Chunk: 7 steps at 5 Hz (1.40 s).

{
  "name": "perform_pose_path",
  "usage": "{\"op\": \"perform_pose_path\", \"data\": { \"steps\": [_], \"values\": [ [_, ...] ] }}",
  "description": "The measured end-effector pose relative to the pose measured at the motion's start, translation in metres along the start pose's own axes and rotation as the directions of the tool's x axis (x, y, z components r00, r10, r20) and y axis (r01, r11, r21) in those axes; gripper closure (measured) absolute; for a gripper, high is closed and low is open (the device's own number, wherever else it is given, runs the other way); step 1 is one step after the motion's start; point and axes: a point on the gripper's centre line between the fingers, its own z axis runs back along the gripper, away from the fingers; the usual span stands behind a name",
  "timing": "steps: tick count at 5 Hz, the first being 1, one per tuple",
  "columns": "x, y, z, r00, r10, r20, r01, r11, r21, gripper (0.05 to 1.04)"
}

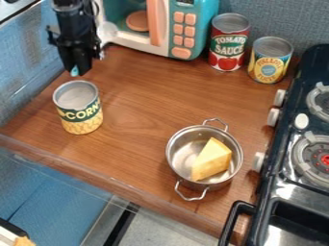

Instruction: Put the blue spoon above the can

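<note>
the claw (76, 68), upper left of the frame, is clamped on the blue spoon (74, 71); the corn can (81, 114) lies just below them in the frame.

From my station the light on the counter (138, 96) looks bright and fairly even, its source untellable. Near the gripper (77, 68), the corn can's lid (76, 95) gleams softly; well apart from it, glints mark the pot (175, 154) and glare the black stove (273, 233).
</note>
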Motion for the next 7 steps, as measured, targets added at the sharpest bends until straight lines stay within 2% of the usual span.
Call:
{"op": "perform_pose_path", "data": {
  "steps": [2,3,4,5,6,7],
  "values": [
    [-0.002,-0.013,-0.031,0.997,-0.047,-0.062,0.045,0.999,-0.031,0.760],
    [0.005,-0.021,-0.036,0.995,-0.074,-0.064,0.072,0.997,-0.032,0.692],
    [0.006,-0.024,-0.039,0.993,-0.089,-0.076,0.086,0.996,-0.037,0.373],
    [0.009,-0.025,-0.039,0.993,-0.107,-0.057,0.105,0.994,-0.038,0.118],
    [0.019,-0.023,-0.006,0.993,-0.109,0.036,0.110,0.994,-0.009,0.081],
    [0.024,-0.025,0.026,0.991,-0.085,0.105,0.086,0.996,-0.005,0.083]
  ]
}}
